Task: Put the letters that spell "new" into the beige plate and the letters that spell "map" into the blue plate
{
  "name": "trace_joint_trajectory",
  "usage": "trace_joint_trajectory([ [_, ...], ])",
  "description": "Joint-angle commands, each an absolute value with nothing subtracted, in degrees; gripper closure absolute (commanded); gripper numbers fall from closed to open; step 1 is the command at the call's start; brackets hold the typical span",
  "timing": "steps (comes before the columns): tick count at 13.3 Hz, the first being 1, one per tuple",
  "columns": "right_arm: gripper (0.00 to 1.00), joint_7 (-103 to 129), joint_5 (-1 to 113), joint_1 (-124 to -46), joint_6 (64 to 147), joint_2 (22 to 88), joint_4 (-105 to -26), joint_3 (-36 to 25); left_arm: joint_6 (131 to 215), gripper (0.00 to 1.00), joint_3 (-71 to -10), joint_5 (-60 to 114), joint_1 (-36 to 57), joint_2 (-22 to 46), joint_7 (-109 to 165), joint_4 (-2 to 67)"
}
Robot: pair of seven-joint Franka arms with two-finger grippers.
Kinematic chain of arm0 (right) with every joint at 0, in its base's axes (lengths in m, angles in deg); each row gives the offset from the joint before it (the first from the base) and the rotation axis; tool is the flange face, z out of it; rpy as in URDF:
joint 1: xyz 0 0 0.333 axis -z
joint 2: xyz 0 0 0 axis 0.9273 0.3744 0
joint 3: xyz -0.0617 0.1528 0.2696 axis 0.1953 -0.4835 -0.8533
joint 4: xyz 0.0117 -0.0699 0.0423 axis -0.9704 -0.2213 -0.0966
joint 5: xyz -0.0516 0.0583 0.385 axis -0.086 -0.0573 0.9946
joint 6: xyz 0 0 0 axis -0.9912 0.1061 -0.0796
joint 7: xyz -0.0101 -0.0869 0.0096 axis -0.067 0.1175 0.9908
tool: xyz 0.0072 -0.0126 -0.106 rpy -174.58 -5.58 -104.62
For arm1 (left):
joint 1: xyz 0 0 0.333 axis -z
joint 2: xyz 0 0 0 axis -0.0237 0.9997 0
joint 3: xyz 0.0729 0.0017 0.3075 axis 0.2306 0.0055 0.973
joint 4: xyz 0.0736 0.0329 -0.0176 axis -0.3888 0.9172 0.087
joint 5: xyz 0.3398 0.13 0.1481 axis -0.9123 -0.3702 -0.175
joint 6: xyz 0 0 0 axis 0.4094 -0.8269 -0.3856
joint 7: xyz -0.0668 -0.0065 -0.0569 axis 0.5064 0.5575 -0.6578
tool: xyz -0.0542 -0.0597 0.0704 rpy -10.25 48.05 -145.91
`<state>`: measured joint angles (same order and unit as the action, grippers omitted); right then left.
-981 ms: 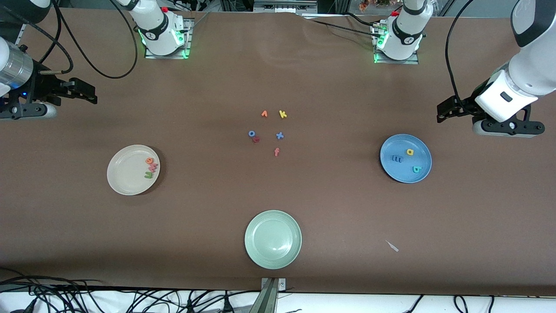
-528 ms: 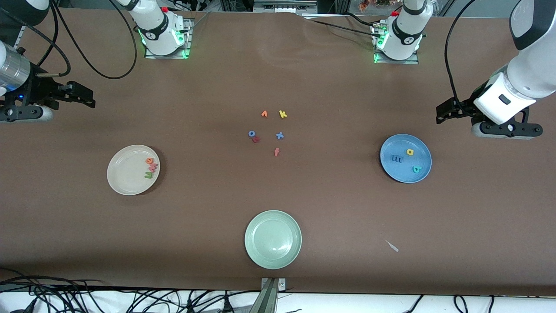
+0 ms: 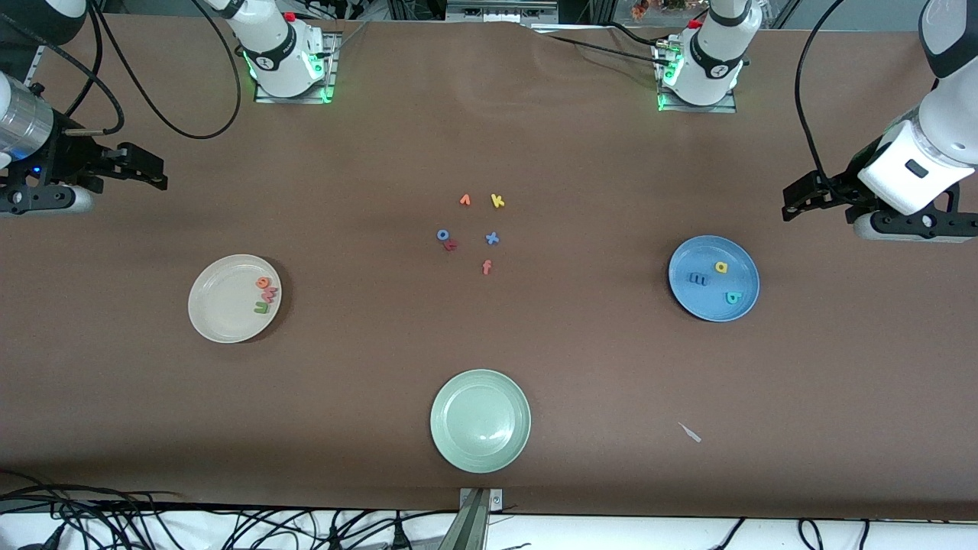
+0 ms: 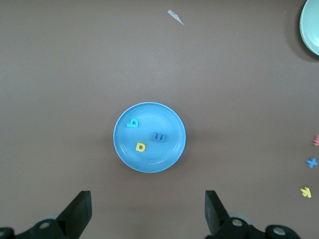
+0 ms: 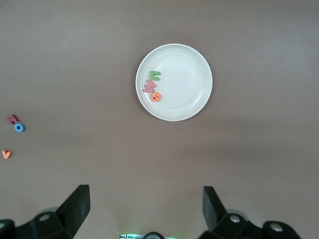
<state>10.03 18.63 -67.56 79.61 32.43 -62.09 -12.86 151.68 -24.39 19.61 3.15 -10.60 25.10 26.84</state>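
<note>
Nearest the front camera sits the pale green plate, bare, with a small white scrap toward the left arm's end, and neither wants touching. Farther up, the beige plate holds the green n, red w and orange e bunched by its rim; the blue plate holds the m, yellow a and teal p, spread apart. Both words look sorted, so the job now, I'd say, is a clean retreat. Between the plates lie the spare letters, best left alone. Farthest back, the right gripper and left gripper hang wide open, gripping nothing, each over bare table at its own end; best keep them high and clear.
</note>
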Motion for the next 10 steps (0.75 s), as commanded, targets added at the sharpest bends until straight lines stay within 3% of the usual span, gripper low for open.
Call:
trace_joint_trajectory([
  [1, 0.00, 9.75, 18.20, -67.40, 79.38, 32.75, -61.13, -12.97, 150.80, 0.00, -24.44, 18.25, 3.29, -9.47, 25.84, 24.96],
  [10, 0.00, 9.75, 18.29, -67.40, 79.30, 32.75, -61.13, -12.97, 150.80, 0.00, -24.70, 18.25, 4.00, -9.47, 26.01, 24.96],
])
